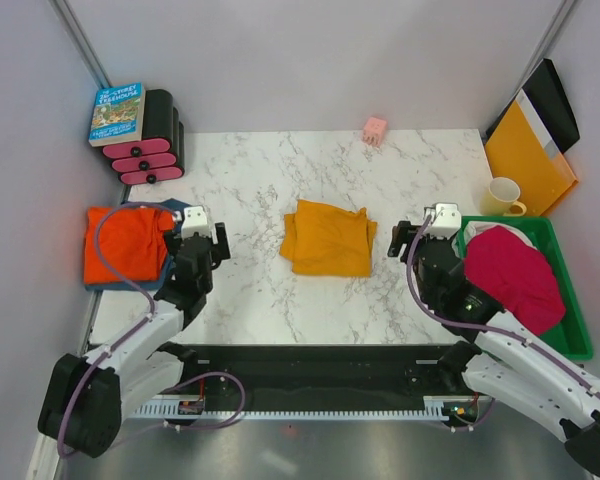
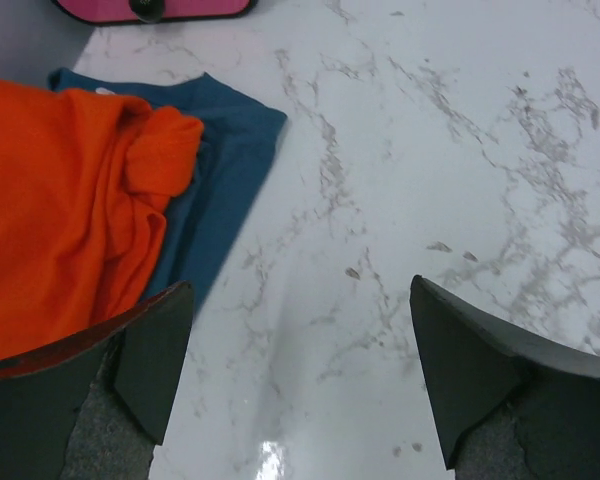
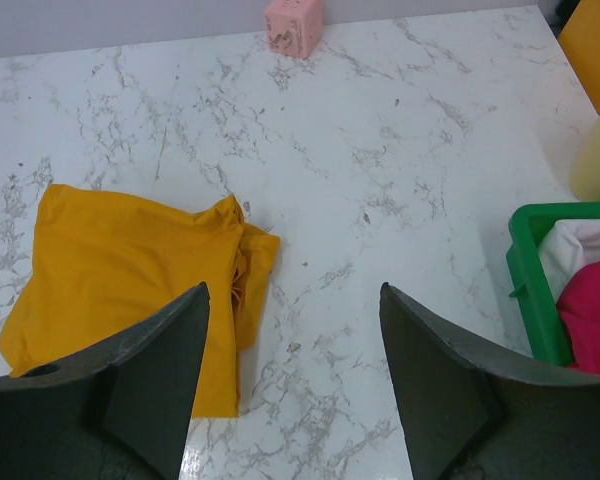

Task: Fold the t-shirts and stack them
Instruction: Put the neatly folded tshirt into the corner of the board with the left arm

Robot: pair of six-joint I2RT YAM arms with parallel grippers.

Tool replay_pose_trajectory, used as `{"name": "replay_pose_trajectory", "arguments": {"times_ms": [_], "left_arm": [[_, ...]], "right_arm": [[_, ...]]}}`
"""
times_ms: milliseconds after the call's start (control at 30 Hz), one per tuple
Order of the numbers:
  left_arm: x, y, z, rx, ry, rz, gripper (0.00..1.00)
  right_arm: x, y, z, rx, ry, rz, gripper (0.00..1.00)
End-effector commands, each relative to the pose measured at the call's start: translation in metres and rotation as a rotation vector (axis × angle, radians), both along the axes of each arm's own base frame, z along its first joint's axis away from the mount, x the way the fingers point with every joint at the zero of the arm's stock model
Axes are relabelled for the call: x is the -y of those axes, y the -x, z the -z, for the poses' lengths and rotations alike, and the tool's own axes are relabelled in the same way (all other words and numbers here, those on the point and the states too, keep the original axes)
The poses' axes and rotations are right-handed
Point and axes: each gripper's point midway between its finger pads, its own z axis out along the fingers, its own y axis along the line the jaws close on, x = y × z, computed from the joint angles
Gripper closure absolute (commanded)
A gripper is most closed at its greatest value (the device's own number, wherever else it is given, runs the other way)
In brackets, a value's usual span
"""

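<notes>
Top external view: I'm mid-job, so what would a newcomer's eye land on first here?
The mustard-yellow t-shirt, folded, lies alone at the centre of the table, between the two arms. At the left edge the red-orange t-shirt lies on the blue t-shirt, and at the right the magenta-pink t-shirt is heaped in the green bin. The left gripper and right gripper are both open and hold nothing.

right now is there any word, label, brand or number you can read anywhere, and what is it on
Blue book at the far left corner: title lettering on the cover, too small and blurred to read for sure.
Nothing else in any view shows readable words, labels, numbers or signs.
</notes>
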Motion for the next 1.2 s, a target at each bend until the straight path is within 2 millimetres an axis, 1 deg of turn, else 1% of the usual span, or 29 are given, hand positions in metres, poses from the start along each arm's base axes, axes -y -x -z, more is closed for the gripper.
{"name": "replay_pose_trajectory", "arguments": {"times_ms": [0, 33, 67, 100, 167, 200, 233, 267, 333, 367, 400, 433, 500, 567, 600, 633, 667, 700, 733, 833, 900, 933, 967, 1000, 1033, 1067, 1100, 1133, 1167], "left_arm": [[-0.006, -0.032, -0.030, 0.173, -0.146, 0.066, 0.04], [-0.005, -0.033, -0.022, 0.172, -0.153, 0.083, 0.00], [-0.001, -0.040, -0.035, 0.248, -0.122, 0.091, 0.00], [0.000, -0.044, -0.020, 0.223, -0.123, 0.097, 0.00], [0.007, -0.051, -0.018, 0.251, -0.132, 0.133, 0.00], [0.005, -0.053, -0.001, 0.212, -0.147, 0.124, 0.00], [0.004, -0.054, 0.006, 0.199, -0.148, 0.112, 0.00], [0.001, -0.055, 0.009, 0.194, -0.155, 0.098, 0.00], [-0.006, -0.059, 0.009, 0.200, -0.140, 0.072, 0.00], [-0.006, -0.058, 0.010, 0.214, -0.088, 0.078, 0.01], [-0.020, -0.056, 0.009, 0.227, -0.059, 0.048, 0.02], [-0.027, -0.052, 0.011, 0.236, -0.026, 0.033, 0.00], [-0.028, -0.052, 0.012, 0.244, 0.005, 0.045, 0.00], [-0.029, -0.053, 0.026, 0.205, 0.001, 0.048, 0.00], [-0.029, -0.055, 0.020, 0.236, 0.000, 0.047, 0.00], [-0.027, -0.052, 0.023, 0.224, 0.002, 0.057, 0.00], [-0.023, -0.053, 0.019, 0.244, -0.005, 0.077, 0.00], [-0.024, -0.052, 0.018, 0.261, -0.004, 0.070, 0.00], [-0.023, -0.052, 0.021, 0.248, -0.005, 0.074, 0.00], [-0.023, -0.053, 0.017, 0.258, -0.003, 0.079, 0.00], [-0.023, -0.053, 0.017, 0.255, -0.003, 0.079, 0.00], [-0.023, -0.053, 0.018, 0.251, -0.004, 0.079, 0.00], [-0.023, -0.053, 0.015, 0.263, -0.003, 0.077, 0.00], [-0.023, -0.053, 0.016, 0.263, -0.003, 0.077, 0.00], [-0.023, -0.053, 0.016, 0.261, -0.003, 0.077, 0.00], [-0.023, -0.053, 0.017, 0.255, -0.004, 0.077, 0.00], [-0.023, -0.053, 0.017, 0.257, -0.003, 0.079, 0.00], [-0.023, -0.053, 0.016, 0.260, -0.003, 0.077, 0.01], [-0.023, -0.053, 0.016, 0.260, -0.003, 0.079, 0.00]], "right_arm": [[-0.004, 0.005, -0.009, 0.044, -0.021, -0.045, 0.23], [-0.002, 0.007, -0.011, 0.049, -0.028, -0.043, 0.23], [-0.002, 0.008, -0.010, 0.046, -0.031, -0.045, 0.23], [-0.002, 0.009, -0.010, 0.046, -0.037, -0.049, 0.23], [-0.003, 0.012, -0.011, 0.042, -0.046, -0.064, 0.23], [-0.004, 0.013, -0.012, 0.042, -0.049, -0.070, 0.23], [-0.004, 0.015, -0.013, 0.044, -0.052, -0.079, 0.23], [-0.004, 0.016, -0.014, 0.045, -0.053, -0.084, 0.22], [-0.004, 0.018, -0.016, 0.053, -0.065, -0.092, 0.23], [-0.005, 0.018, -0.013, 0.049, -0.068, -0.096, 0.22], [-0.005, 0.019, -0.011, 0.049, -0.070, -0.100, 0.22], [-0.006, 0.018, -0.011, 0.053, -0.077, -0.103, 0.22], [-0.012, 0.018, -0.007, 0.042, -0.092, -0.121, 0.22], [-0.016, 0.016, -0.009, 0.039, -0.102, -0.131, 0.22], [-0.017, 0.015, -0.008, 0.032, -0.102, -0.129, 0.21], [-0.018, 0.014, -0.008, 0.032, -0.104, -0.130, 0.21], [-0.019, 0.014, -0.008, 0.029, -0.103, -0.133, 0.21], [-0.020, 0.013, -0.008, 0.026, -0.098, -0.137, 0.21], [-0.021, 0.012, -0.010, 0.029, -0.098, -0.135, 0.21], [-0.021, 0.008, -0.013, 0.033, -0.087, -0.121, 0.21], [-0.022, 0.003, -0.009, 0.015, -0.062, -0.106, 0.20], [-0.022, -0.001, -0.011, 0.014, -0.055, -0.098, 0.19], [-0.023, -0.003, -0.008, 0.002, -0.040, -0.094, 0.19], [-0.025, -0.008, 0.000, -0.026, -0.015, -0.085, 0.18], [-0.023, -0.011, 0.000, -0.026, -0.012, -0.054, 0.17], [-0.024, -0.016, 0.010, -0.053, 0.011, -0.033, 0.17], [-0.024, -0.020, 0.012, -0.060, 0.017, -0.016, 0.16], [-0.021, -0.025, 0.007, -0.055, 0.020, 0.023, 0.16], [-0.023, -0.030, 0.017, -0.083, 0.043, 0.042, 0.16]]}}
